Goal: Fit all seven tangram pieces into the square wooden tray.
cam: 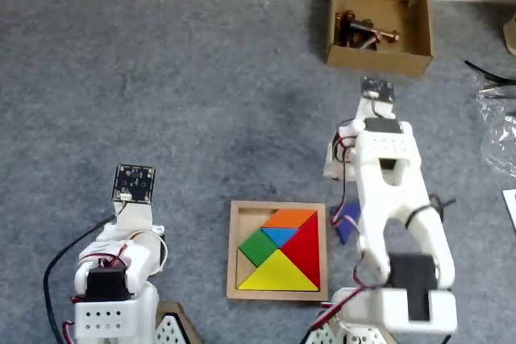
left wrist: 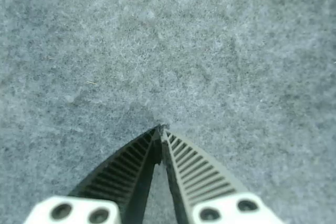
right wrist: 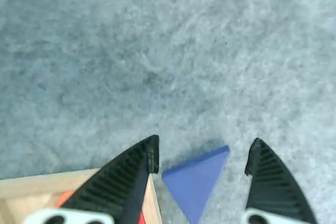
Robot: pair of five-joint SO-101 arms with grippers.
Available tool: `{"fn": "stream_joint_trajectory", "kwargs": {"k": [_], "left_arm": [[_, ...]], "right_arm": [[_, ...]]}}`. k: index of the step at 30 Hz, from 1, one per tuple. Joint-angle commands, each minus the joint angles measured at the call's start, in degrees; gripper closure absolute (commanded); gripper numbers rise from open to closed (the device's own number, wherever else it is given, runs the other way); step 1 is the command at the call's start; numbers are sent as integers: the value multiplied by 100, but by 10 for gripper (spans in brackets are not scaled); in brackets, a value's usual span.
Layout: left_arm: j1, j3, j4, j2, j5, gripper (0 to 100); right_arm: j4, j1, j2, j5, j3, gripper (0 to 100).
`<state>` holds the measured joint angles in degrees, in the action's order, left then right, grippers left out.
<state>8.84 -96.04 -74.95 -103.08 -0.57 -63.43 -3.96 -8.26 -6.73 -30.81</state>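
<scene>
Triangle (right wrist: 197, 183), blue, just beside wooden tray (right wrist: 31, 186)

Left claw (left wrist: 160, 128) closed — right claw (right wrist: 205, 142) agape

Tan tray (cam: 234, 251), orange, green, red, yellow pieces (cam: 280, 273), blue triangle (right wrist: 197, 179), mottled grey table (cam: 161, 118).

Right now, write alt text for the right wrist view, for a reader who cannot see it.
The right gripper is open, its black ridged fingers framing a blue triangular tangram piece that lies on grey carpet. A corner of the square wooden tray shows beside the piece.
</scene>
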Motion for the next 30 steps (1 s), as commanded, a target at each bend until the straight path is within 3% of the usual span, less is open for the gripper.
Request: {"fn": "stream_joint_trajectory", "kwargs": {"k": [1, 7, 14, 30], "left_arm": [[57, -119, -26, 13, 26, 995], [57, -119, -26, 13, 26, 995], [57, -119, -26, 13, 26, 995], [57, -119, -26, 13, 26, 995]], "right_arm": [[-48, 40, -884, 53, -207, 743], [180, 57, -1640, 712, -1024, 743], [892, 75, -2176, 721, -1982, 743], [936, -48, -2387, 677, -2703, 743]]}}
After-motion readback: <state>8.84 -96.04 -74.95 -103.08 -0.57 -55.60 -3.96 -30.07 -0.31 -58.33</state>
